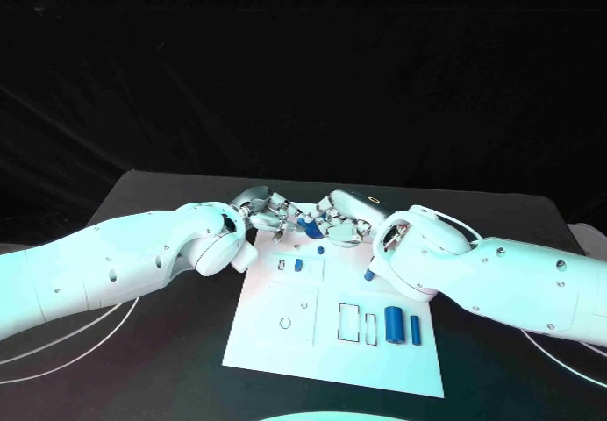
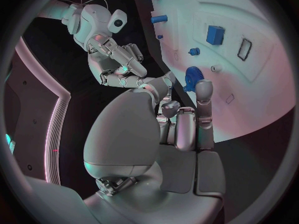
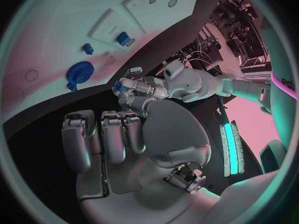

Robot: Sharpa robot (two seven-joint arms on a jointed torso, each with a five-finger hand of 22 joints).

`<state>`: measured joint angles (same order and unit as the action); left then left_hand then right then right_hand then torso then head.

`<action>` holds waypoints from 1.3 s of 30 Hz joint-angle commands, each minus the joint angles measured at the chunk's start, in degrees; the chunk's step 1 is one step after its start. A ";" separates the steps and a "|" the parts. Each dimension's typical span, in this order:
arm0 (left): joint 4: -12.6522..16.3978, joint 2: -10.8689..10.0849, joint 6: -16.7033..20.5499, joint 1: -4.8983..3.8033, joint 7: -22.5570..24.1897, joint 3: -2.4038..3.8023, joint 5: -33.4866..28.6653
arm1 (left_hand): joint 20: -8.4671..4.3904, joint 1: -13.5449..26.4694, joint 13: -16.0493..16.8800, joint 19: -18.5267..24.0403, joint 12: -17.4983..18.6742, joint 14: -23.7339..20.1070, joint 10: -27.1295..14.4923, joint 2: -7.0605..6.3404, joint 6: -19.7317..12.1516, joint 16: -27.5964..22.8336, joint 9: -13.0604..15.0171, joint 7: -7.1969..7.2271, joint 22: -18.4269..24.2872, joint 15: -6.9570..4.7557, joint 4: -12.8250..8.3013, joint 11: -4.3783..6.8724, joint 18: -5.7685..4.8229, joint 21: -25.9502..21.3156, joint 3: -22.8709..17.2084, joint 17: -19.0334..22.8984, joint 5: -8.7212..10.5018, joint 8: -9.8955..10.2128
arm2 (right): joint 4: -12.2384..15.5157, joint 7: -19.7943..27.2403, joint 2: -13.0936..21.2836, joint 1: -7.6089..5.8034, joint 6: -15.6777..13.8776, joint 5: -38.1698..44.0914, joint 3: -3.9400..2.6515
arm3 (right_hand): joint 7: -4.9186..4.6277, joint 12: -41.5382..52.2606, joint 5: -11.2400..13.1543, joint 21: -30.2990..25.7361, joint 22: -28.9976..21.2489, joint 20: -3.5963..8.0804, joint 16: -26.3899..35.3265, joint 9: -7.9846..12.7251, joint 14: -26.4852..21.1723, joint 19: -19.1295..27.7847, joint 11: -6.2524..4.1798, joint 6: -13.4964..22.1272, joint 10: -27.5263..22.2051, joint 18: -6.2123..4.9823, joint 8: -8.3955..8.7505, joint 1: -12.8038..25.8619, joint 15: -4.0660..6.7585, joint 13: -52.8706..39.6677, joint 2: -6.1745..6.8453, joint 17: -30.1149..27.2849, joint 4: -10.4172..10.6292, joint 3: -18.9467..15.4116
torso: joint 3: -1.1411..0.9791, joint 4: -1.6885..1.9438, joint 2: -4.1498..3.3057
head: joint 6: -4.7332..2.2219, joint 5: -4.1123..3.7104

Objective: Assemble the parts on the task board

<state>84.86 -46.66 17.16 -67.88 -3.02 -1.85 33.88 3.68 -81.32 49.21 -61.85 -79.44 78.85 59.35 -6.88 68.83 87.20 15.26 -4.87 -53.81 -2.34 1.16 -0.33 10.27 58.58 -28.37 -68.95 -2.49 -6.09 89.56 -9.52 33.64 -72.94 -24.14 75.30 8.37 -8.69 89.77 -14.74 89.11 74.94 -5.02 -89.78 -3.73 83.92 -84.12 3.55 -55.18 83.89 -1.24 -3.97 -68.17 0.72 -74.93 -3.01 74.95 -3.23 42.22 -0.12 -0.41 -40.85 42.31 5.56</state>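
- The two white arms are reaching in from both sides, and the hands are meeting at the far edge of the task board [image 1: 332, 351].
- The left hand [image 1: 263, 210] is bending over that far edge. Its fingers [image 2: 204, 92] are curling down, with one tip right beside a blue gear [image 2: 194, 77]. It is hard to tell if they are holding anything.
- The right hand [image 1: 341, 221] is sitting just beside the left hand. Its fingers [image 3: 112, 134] are curling in close together, with nothing seen inside them.
- Small blue parts [image 1: 298, 263] are standing near the board's far edge. Two long blue parts [image 1: 395, 324] are lying near its right edge.
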 commanded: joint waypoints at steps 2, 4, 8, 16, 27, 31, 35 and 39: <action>-0.17 -0.14 -0.42 -0.11 0.65 0.05 1.18 | -0.12 0.55 0.08 -0.52 -0.21 0.33 0.09 0.26 0.44 0.19 0.10 0.08 -0.20 -0.10 -0.04 -0.08 -0.96 0.30 0.41 -0.03 -0.29 -0.14 | 1.75 1.73 1.87 0.02 -3.02 0.29 -0.21 | -0.14 0.23 0.42 0.57 14.88 -0.44 -0.22 -0.07 6.08 -5.73 0.30 -0.19 6.11 1.15 0.27 0.60 -0.31 -15.07 0.20 15.05 0.10 0.28 | -0.01 -0.01 -0.01 | -0.01 0.05; -0.21 -0.32 -0.28 -0.12 0.74 0.05 2.00 | -0.12 0.52 0.24 -0.61 -0.26 0.39 0.21 0.29 0.45 0.21 0.10 0.10 -0.31 -0.10 -0.05 -0.06 -0.98 0.39 0.40 -0.15 -0.29 -0.15 | 2.97 2.81 3.19 0.02 -4.72 -0.13 -0.34 | -0.17 0.23 0.53 0.74 14.98 -0.45 -0.22 -0.10 6.08 -5.81 0.32 -0.36 6.11 1.20 0.21 0.67 -0.33 -15.07 0.37 15.05 0.01 0.17 | -0.02 0.02 -0.01 | -0.03 0.10; -0.24 -0.66 -0.12 -0.12 1.07 0.05 5.03 | -0.12 0.47 0.40 -0.72 -0.31 0.53 0.33 0.33 0.48 0.25 0.11 0.13 -0.44 -0.11 -0.09 -0.04 -1.01 0.51 0.40 -0.41 -0.29 -0.15 | 5.19 4.69 5.97 0.01 -7.13 -1.61 -0.57 | -0.25 0.23 0.42 0.82 15.02 -0.49 -0.22 -0.15 6.08 -5.84 0.39 -0.71 6.11 1.22 0.13 0.98 -0.39 -15.07 1.18 15.05 -0.24 -0.60 | -0.03 -0.06 0.06 | 0.04 0.22; 0.49 -1.95 0.18 -0.11 2.07 0.04 14.07 | -0.12 0.43 0.60 -0.93 -0.39 0.79 0.53 0.32 0.59 0.33 0.14 0.19 -0.67 -0.15 -0.14 0.03 -1.06 0.72 0.48 -0.85 -0.29 -0.20 | 8.51 5.29 12.25 -0.10 -7.80 -2.96 -0.78 | -0.27 0.23 -0.22 0.84 15.03 -0.59 -0.22 -0.15 6.08 -5.86 0.44 -1.03 6.11 1.22 0.19 1.44 -0.46 -15.07 2.31 15.05 -0.44 -3.10 | -0.06 -0.04 0.06 | 0.08 0.50; -1.66 -2.68 0.58 0.26 2.98 -0.29 24.99 | -0.14 0.41 0.54 -1.19 -0.39 0.88 0.53 0.28 0.68 0.37 0.16 0.23 -0.97 -0.19 -0.17 0.08 -1.13 0.99 0.56 -0.96 -0.29 -0.24 | 10.85 5.68 18.07 -0.31 -7.92 -4.43 -0.81 | -0.24 0.23 -0.14 0.60 14.91 -0.60 -0.22 -0.12 6.08 -5.75 0.42 -1.05 6.11 1.16 0.25 1.45 -0.46 -15.07 2.59 15.05 -0.50 -4.31 | 0.00 -0.03 0.00 | 0.30 0.92; -2.79 -2.63 0.09 0.55 3.75 -0.50 27.22 | -0.15 0.45 0.50 -1.47 -0.37 1.09 0.56 0.23 0.76 0.43 0.17 0.27 -1.30 -0.22 -0.15 0.12 -1.20 1.28 0.66 -1.33 -0.29 -0.27 | 10.60 6.47 19.03 -0.44 -8.23 -6.79 -0.82 | -0.25 0.23 -0.11 0.23 14.71 -0.60 -0.22 -0.11 6.08 -5.58 0.41 -1.00 6.11 1.06 0.28 1.37 -0.45 -15.07 2.73 15.05 -0.61 -4.65 | 0.04 -0.01 -0.02 | 0.37 1.03; -4.07 -2.41 -1.16 0.80 4.48 -0.70 28.56 | -0.16 0.53 0.37 -1.68 -0.31 1.24 0.51 0.18 0.84 0.48 0.19 0.31 -1.53 -0.26 -0.10 0.15 -1.25 1.50 0.78 -1.55 -0.29 -0.30 | 10.22 6.89 19.47 -0.52 -8.29 -7.85 -0.82 | -0.30 0.23 -0.08 0.17 14.68 -0.61 -0.22 -0.10 6.08 -5.55 0.45 -0.98 6.11 1.05 0.29 1.29 -0.47 -15.07 2.88 15.05 -0.74 -4.99 | 0.04 0.01 -0.01 | 0.46 1.12; -5.46 -2.08 -2.81 1.12 5.27 -0.89 29.14 | -0.17 0.62 0.02 -1.56 -0.19 1.19 0.28 0.14 0.91 0.48 0.20 0.35 -1.36 -0.29 -0.03 0.18 -1.21 1.35 0.89 -1.41 -0.29 -0.33 | 10.05 7.06 19.75 -0.57 -8.34 -8.26 -0.82 | -0.32 0.23 -0.06 0.19 14.69 -0.61 -0.22 -0.10 6.08 -5.56 0.46 -1.00 6.11 1.05 0.28 1.28 -0.47 -15.07 2.92 15.05 -0.76 -5.12 | 0.03 -0.03 -0.03 | 0.55 1.25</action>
<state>79.70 -48.95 16.72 -66.88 0.21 -2.73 60.36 3.57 -81.15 49.31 -63.19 -79.67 79.69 59.55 -6.73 69.32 87.52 15.39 -4.50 -55.27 -2.76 1.16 -0.12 9.36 59.91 -27.75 -70.45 -2.48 -6.15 99.65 -3.67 53.33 -73.48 -32.03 68.58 7.58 -9.02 89.77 -14.77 89.51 74.92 -5.23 -89.78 -3.79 83.93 -83.91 3.55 -55.88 83.88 -0.36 -3.97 -66.93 0.72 -74.93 -0.62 74.93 -4.01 37.31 -0.08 -0.41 -40.86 42.79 6.72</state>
